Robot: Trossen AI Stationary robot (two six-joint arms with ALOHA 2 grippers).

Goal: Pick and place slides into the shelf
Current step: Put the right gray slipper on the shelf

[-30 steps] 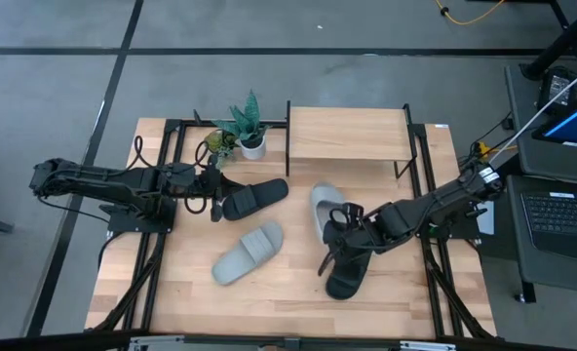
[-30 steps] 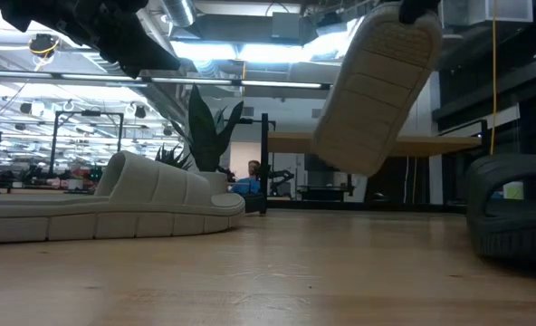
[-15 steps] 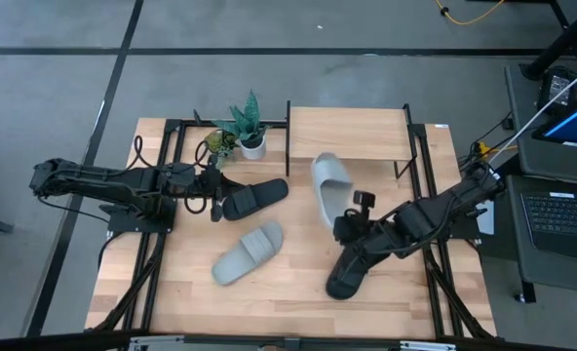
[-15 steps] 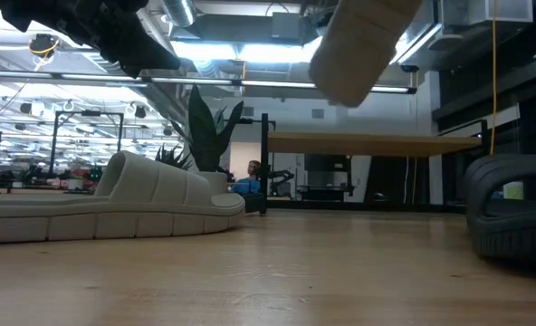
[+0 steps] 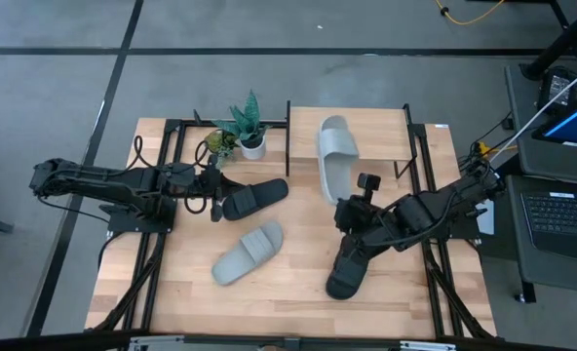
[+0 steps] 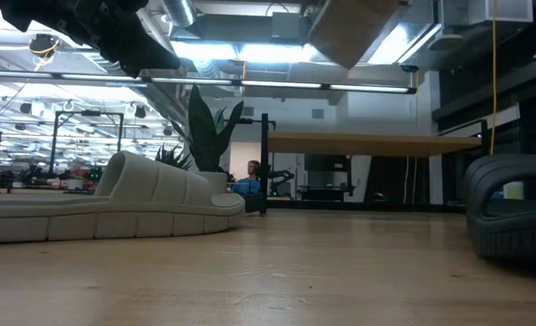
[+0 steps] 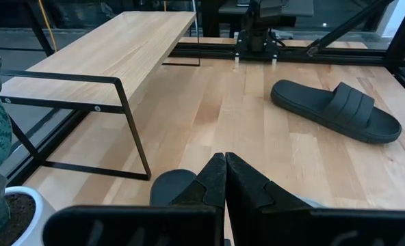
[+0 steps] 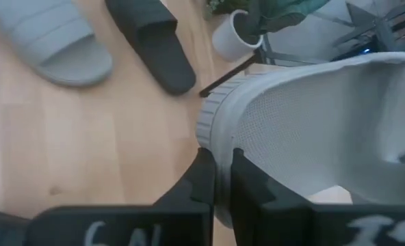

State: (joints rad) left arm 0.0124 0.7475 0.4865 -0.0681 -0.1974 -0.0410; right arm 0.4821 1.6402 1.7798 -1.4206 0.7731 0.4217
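Observation:
My right gripper (image 5: pixel 348 207) is shut on a pale slide (image 5: pixel 334 156), held in the air with its strap end over the shelf's light top board (image 5: pixel 381 136). Its sole shows at the top of the low view (image 6: pixel 354 27). A second pale slide (image 5: pixel 248 253) lies sole-down on the table's middle. One black slide (image 5: pixel 350 268) lies under my right arm. The other black slide (image 5: pixel 254 197) lies by my left gripper (image 5: pixel 216 202), which is shut above its left end (image 7: pixel 170 184). My left gripper: its shut fingers do not touch the black slide's end below them. My right gripper pinches the pale slide's strapless end at its thick rim (image 8: pixel 219 130) between the two fingers. It comes slanting down from the table's right side. The slide is lifted clear and reaches out past the fingers toward the shelf.
A small potted plant (image 5: pixel 245 125) in a white pot stands at the far left beside the shelf. Black frame rails (image 5: pixel 167 185) run along the table's left and right sides. Bare tabletop lies along the near edge (image 5: pixel 288 302).
My right gripper has risen and gone toward the table's far edge with the pale slide. The slide has climbed out of the low view's middle, and its strap end now stands over the shelf's top board.

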